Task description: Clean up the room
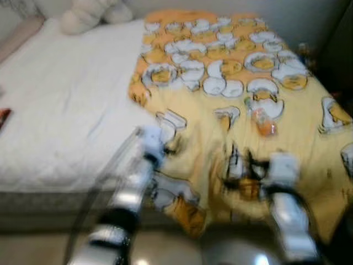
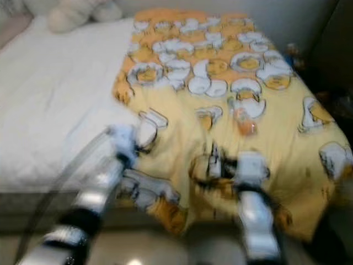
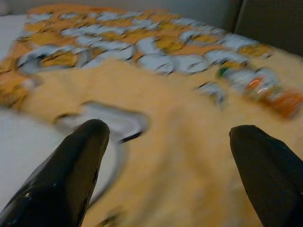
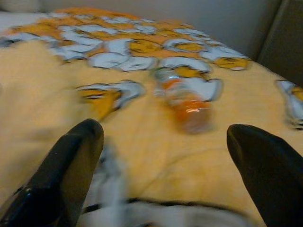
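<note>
Yellow cloth printed with white-and-orange egg cartoons covers the right part of a bed: a blanket whose near edge hangs over the mattress side toward the floor. To its left lies bare white sheet, and at the far left end of the bed rests a pale stuffed toy or pillow, too blurred to tell which. On the blanket, right of the middle, a small plastic bottle lies on its side; it looks clear with orange contents toward one end and a greenish cap at the other, though blur hides any label. A small reddish object sits at the far left edge of the sheet, too cut off to identify. Both head views are smeared by motion. The left gripper hovers over the blanket's left border where it meets the sheet, its two black fingers spread wide apart and holding nothing. The right gripper hovers well above the blanket on the near side of the bottle, pointing toward it, its fingers likewise spread wide with nothing between them; the bottle lies beyond the fingertips, apart from them. Both silver arms reach up from the near edge, the left arm over the mattress side and the right arm over the hanging blanket.
</note>
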Available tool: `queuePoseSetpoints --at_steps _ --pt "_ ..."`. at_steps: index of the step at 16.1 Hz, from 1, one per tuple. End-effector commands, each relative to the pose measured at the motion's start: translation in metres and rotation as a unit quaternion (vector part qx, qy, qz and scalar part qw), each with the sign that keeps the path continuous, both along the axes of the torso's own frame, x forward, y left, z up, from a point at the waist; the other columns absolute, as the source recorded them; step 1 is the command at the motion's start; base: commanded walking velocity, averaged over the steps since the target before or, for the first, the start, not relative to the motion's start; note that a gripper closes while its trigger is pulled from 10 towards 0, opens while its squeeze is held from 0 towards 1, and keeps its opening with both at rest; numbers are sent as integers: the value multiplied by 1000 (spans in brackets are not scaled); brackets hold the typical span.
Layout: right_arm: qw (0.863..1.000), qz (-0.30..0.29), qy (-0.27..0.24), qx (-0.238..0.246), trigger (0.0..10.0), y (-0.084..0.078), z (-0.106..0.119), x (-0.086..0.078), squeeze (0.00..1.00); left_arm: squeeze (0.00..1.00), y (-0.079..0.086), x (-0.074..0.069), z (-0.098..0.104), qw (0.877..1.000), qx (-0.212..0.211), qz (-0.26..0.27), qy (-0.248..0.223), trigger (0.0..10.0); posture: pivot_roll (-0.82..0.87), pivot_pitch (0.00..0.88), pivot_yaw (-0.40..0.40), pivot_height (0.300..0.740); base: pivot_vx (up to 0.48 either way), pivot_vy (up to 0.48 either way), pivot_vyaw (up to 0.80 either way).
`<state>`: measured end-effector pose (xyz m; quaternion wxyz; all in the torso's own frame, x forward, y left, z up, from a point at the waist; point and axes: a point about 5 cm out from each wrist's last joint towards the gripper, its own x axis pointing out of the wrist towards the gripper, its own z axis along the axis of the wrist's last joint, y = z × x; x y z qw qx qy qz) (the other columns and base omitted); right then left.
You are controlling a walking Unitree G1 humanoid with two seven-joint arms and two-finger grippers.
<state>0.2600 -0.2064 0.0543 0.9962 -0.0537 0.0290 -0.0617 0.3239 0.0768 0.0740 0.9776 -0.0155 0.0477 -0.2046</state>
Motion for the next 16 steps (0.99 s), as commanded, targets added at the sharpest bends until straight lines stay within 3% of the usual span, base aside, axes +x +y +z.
queuePoseSetpoints --at_steps 1,6,11,14,15,16 --pt "1000 13 -14 11 10000 10 5 5 0 0 15 4 2 1000 6 24 -3 10000 -67 0 51 740 247 -409 0" --pt "1000 16 -11 6 10000 10 6 5 0 0 16 3 2 999 8 33 -6 10000 -54 0 45 740 247 -409 527" --pt "1000 18 4 11 10000 14 1 5 0 0 23 5 5 998 17 52 -13 10000 -48 0 50 740 276 -382 0" --pt "999 39 13 20 10000 21 1 12 0 0 32 6 5 995 48 80 -23 10000 -35 0 44 740 160 0 0" --pt "997 65 20 33 10000 28 2 15 0 0 36 7 8 997 13 80 -14 10000 -33 0 48 740 0 0 0" --pt "997 68 23 36 10000 29 1 16 0 0 38 7 8 996 8 83 -10 10000 -33 0 49 740 0 424 0"
